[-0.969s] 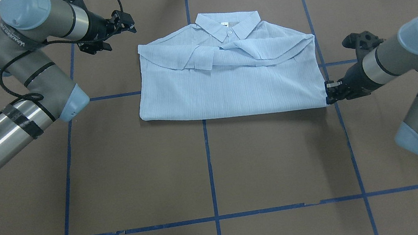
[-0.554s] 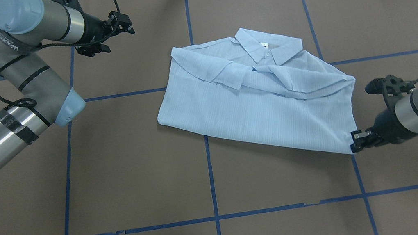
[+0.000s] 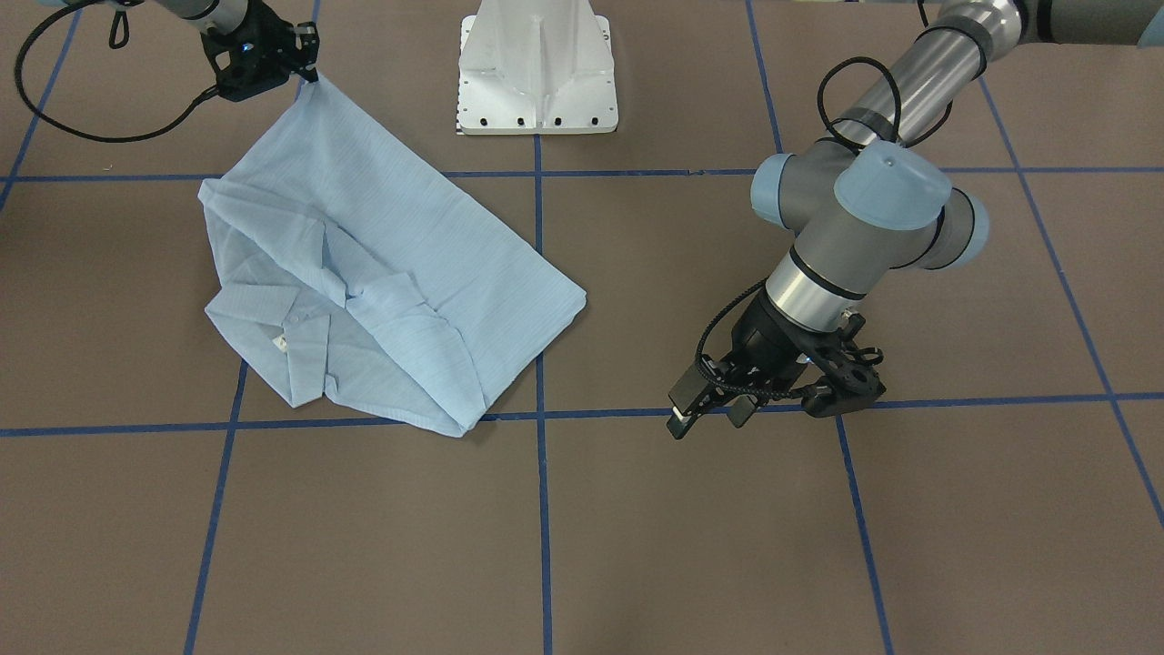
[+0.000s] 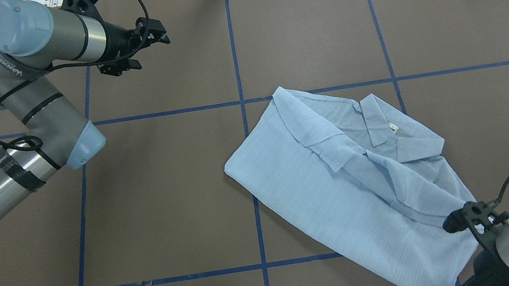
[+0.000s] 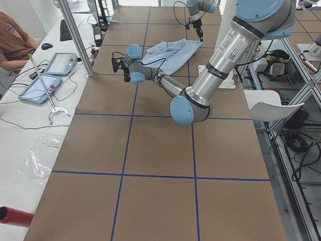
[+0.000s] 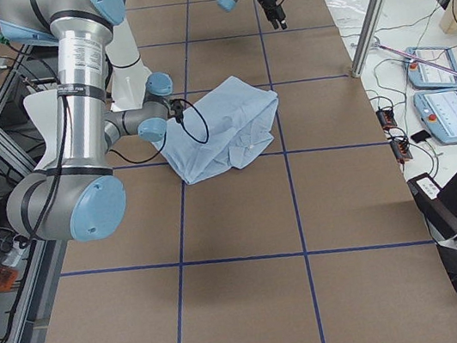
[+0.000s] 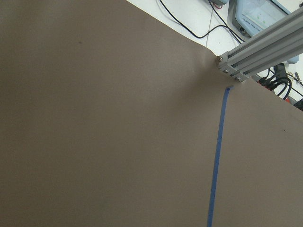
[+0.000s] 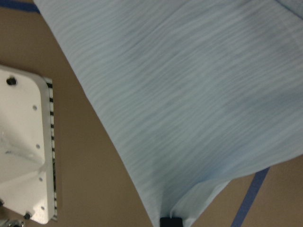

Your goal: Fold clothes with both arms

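The light-blue shirt (image 4: 342,190) lies folded and skewed on the brown table, right of centre, its collar (image 4: 391,130) pointing to the far right. My right gripper (image 3: 307,75) is shut on the shirt's (image 3: 364,264) near corner, beside the pedestal. In the right wrist view, striped cloth (image 8: 189,94) fills the frame above one black fingertip (image 8: 171,221). My left gripper (image 4: 161,31) hovers open and empty at the far left, well away from the shirt. The front view shows it (image 3: 707,417) over a blue tape line.
The white pedestal (image 3: 536,73) stands at the table's near edge, close to the held corner. Blue tape lines (image 4: 257,213) grid the table. An aluminium post (image 7: 255,52) rises at the far edge. A person (image 5: 12,42) sits at a side bench with tablets (image 5: 60,63).
My right gripper has dragged the shirt towards the robot's base and to the right, turning it diagonal. The left arm has barely moved.
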Robot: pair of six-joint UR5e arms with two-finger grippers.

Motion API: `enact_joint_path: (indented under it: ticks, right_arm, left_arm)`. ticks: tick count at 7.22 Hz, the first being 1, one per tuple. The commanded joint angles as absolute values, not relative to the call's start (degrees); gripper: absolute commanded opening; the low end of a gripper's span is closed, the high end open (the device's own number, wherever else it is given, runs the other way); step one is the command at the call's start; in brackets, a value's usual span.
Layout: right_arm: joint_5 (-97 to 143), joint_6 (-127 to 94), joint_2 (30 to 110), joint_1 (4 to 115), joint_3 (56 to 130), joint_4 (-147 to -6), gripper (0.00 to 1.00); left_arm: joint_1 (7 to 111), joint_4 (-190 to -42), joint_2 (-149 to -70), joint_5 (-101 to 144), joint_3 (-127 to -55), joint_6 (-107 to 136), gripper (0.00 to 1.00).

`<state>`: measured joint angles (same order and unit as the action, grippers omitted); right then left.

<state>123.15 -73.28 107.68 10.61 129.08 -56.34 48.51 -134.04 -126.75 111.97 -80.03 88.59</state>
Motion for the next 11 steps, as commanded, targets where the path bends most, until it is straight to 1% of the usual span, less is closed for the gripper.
enact_joint_path:
  ticks: [1, 2, 3, 5, 6, 7, 9, 10, 11]
  right_arm:
    - [122.35, -74.79, 107.85, 5.37, 129.9, -56.34, 0.99]
    - [120.69, -74.79, 106.97, 8.93, 129.82, -56.34, 1.0]
    - [119.98, -74.79, 102.7, 14.88, 129.29, -56.34, 1.0]
    - [120.41, -74.71, 99.77, 28.24, 129.46, -56.34, 1.0]
    - [120.24, -74.79, 97.84, 31.95, 129.38, -56.25, 1.0]
    - [120.5, -74.71, 97.47, 35.82, 129.2, -56.25, 1.0]
    - [120.06, -74.71, 97.12, 37.97, 129.11, -56.25, 1.0]
    - [119.97, -74.79, 97.03, 37.88, 129.11, -56.25, 1.0]
    - [119.88, -74.79, 97.12, 37.97, 128.94, -56.25, 1.0]
  left_arm:
    - [47.55, -133.95, -125.42, 112.06, -82.18, 88.95, 1.0]
    - [45.9, -133.86, -125.51, 112.23, -82.18, 89.03, 1.0]
    - [42.75, -133.34, -125.33, 112.15, -82.53, 89.29, 1.0]
    - [36.59, -124.59, -126.29, 111.89, -86.99, 96.73, 0.99]
    - [35.0, -120.28, -126.82, 111.8, -89.27, 97.99, 0.99]
    - [33.41, -116.49, -127.96, 110.67, -89.73, 98.0, 0.99]
    - [28.06, -113.73, -128.76, 105.92, -88.34, 98.0, 0.98]
    - [27.78, -113.64, -128.93, 105.91, -87.37, 98.0, 0.95]
    - [27.25, -113.64, -128.76, 105.91, -87.36, 98.0, 0.91]
